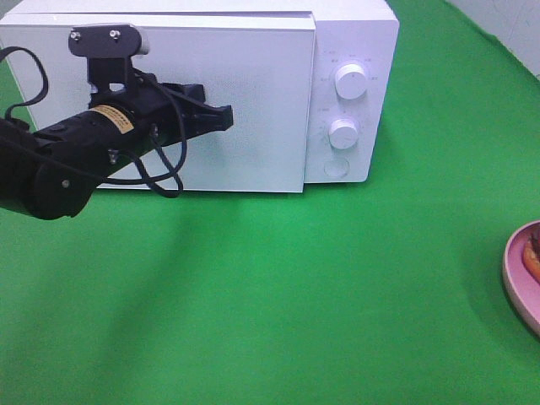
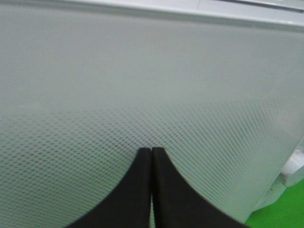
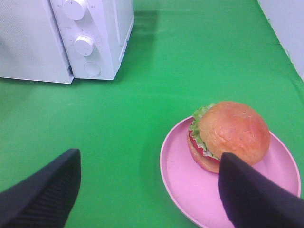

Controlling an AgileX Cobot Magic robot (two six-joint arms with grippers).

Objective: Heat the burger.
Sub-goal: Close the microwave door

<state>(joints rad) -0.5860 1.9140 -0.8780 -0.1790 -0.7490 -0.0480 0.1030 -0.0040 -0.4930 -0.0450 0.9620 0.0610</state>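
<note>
My left jaws [image 1: 221, 118] are pressed together, tips against the microwave door [image 1: 253, 101], placed to work it open; my right jaws [image 3: 149, 190] gape above the burger [image 3: 229, 134] on its pink plate [image 3: 183, 183], at four o'clock on the worktop [image 1: 278, 295].

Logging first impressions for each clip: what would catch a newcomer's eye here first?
The black left gripper, shut, poised right in front of the white microwave's slightly ajar door at the back of the green cloth. Next, the burger on a pink plate far off at the right edge, with the right gripper open above it, holding nothing.
</note>
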